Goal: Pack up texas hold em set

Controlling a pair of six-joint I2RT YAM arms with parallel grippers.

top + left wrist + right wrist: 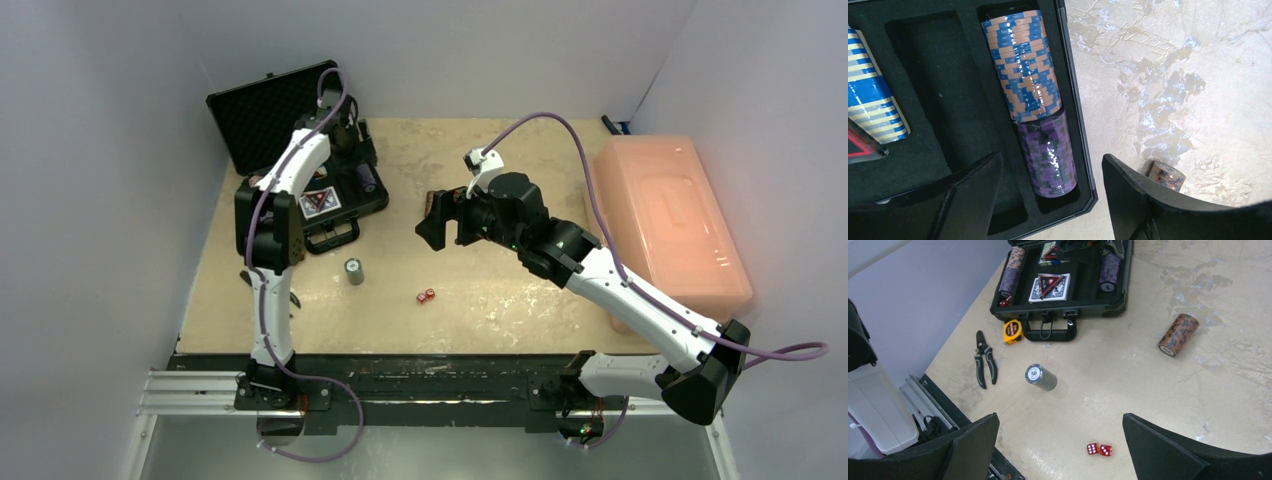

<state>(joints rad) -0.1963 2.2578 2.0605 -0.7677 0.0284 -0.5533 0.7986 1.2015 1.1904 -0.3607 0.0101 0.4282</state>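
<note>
The black case (pixel 262 112) lies open at the far left, lid tilted back. In its foam, a purple chip stack (pixel 1048 155) lies end to end with a blue-and-orange stack (pixel 1023 65) in the slot by the case's edge (pixel 1083 150). My left gripper (pixel 1053 200) hangs open over the purple stack's near end, touching nothing. A card deck (pixel 1049 287) lies in the case. My right gripper (pixel 1060 450) is open above two red dice (pixel 1099 449). A grey "50" chip stack (pixel 1040 377) and a brown stack (pixel 1178 334) rest on the table.
Black-handled pliers (pixel 984 357) and a yellow tape measure (pixel 1012 331) lie near the case handle. A large translucent pink bin (pixel 668 220) fills the right side of the table. White walls close in on the left and the back.
</note>
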